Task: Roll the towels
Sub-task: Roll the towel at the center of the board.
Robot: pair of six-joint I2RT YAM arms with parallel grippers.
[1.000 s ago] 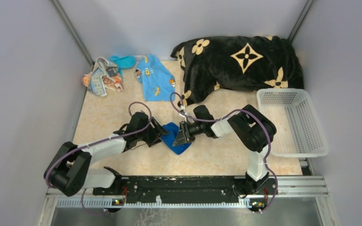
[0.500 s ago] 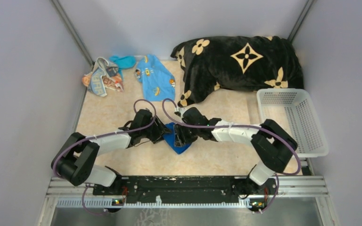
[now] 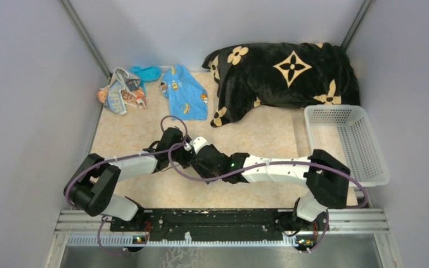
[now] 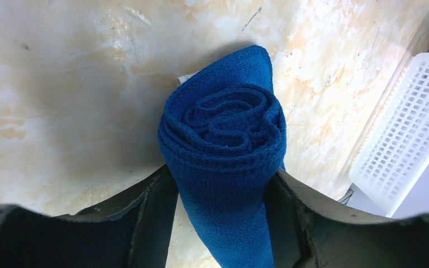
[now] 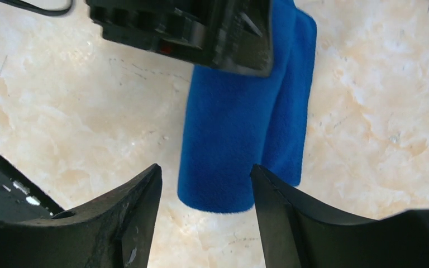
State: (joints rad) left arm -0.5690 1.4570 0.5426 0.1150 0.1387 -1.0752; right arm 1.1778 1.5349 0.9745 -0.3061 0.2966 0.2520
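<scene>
Clamping the rolled dark blue towel (image 4: 223,128) from both sides, the left gripper (image 4: 220,177) presses against each flank of the roll, whose spiral end faces its wrist camera. The right gripper (image 5: 205,170) stands with its jaws apart. The roll's other end reaches in between them, with a gap showing on at least one side. Seen from above, the two grippers meet nose to nose on the table (image 3: 257,134), a little left of centre, and hide the towel there. At the far left lie the multicoloured printed towel (image 3: 120,89), the turquoise towel (image 3: 146,72) and the light blue printed towel (image 3: 183,92), all loose and not rolled. The black blanket (image 3: 285,72) is heaped at the far right. The white basket (image 3: 341,151) sits just nearer, against the right edge.
</scene>
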